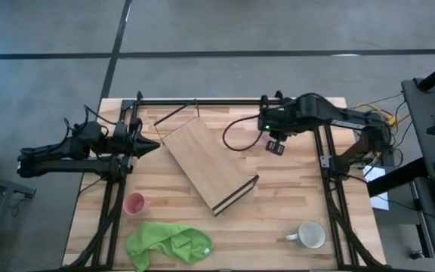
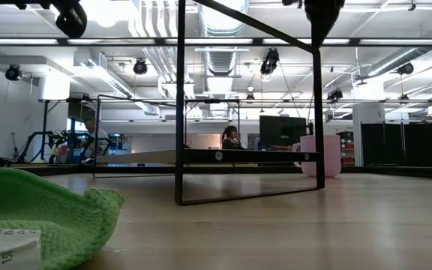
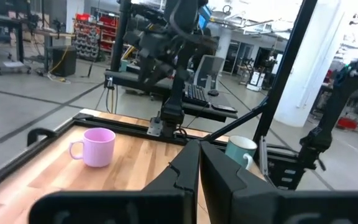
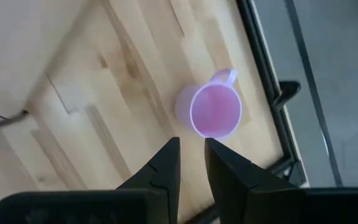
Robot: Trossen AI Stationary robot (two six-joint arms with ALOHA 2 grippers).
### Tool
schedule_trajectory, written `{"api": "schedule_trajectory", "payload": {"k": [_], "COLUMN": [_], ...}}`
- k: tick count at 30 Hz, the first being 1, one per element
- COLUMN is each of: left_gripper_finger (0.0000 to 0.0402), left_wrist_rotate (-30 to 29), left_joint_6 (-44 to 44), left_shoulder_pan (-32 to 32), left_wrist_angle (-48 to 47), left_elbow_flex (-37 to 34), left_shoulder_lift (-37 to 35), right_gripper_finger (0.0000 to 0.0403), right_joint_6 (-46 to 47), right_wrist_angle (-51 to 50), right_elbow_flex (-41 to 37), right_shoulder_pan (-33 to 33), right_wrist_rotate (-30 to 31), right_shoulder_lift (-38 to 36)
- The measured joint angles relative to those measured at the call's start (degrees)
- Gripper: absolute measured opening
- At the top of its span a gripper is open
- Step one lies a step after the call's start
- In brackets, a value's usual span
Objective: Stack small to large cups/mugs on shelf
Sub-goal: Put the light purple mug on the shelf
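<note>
The light purple cup (image 4: 210, 111) stands upright on the tabletop near the far right corner, its handle (image 4: 225, 76) toward the frame rail. It also shows in the left wrist view (image 3: 95, 146) and the low view (image 2: 321, 155). My right gripper (image 4: 192, 151) hovers above it, open by a narrow gap and empty; in the high view this gripper (image 1: 276, 144) hides the cup. The shelf (image 1: 210, 162) stands upright and slanted mid-table, its dark open edge (image 1: 236, 195) toward the near side. The pink-red cup (image 1: 134, 204) stands near left. The teal mug (image 1: 310, 234) stands near right. My left gripper (image 1: 148, 145) waits shut at the left.
A green cloth (image 1: 168, 243) lies crumpled at the near edge, beside the pink-red cup. Black frame rails (image 1: 232, 100) run along the far edge and down both sides. A dark cable (image 1: 236, 132) loops over the table by the right arm.
</note>
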Motion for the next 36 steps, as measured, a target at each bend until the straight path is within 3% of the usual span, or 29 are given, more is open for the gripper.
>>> {"api": "schedule_trajectory", "payload": {"k": [4,14,21,36], "left_gripper_finger": [0.0,0.0,0.0,0.0], "left_wrist_rotate": [0.05,0.11,0.13,0.24], "left_joint_6": [-5.23,-5.07,-5.11,-5.54], "left_shoulder_pan": [-0.01,0.0,0.0,-0.02], "left_wrist_angle": [-0.01,-1.94,-1.94,-1.85], "left_elbow_flex": [0.0,0.0,0.0,-0.04], "left_shoulder_lift": [-0.11,0.0,0.16,0.3], "right_gripper_finger": [0.0094,0.0143,0.0142,0.0139], "right_joint_6": [-0.24,-4.09,-9.32,-15.69], "right_wrist_angle": [-0.01,0.63,9.28,18.18], "right_elbow_flex": [-3.59,-12.43,-19.46,-22.1], "right_shoulder_pan": [-2.91,-10.26,-13.59,-17.93], "right_wrist_rotate": [-0.04,-2.11,-10.17,-10.11], "right_shoulder_lift": [2.08,4.68,5.3,5.41]}}
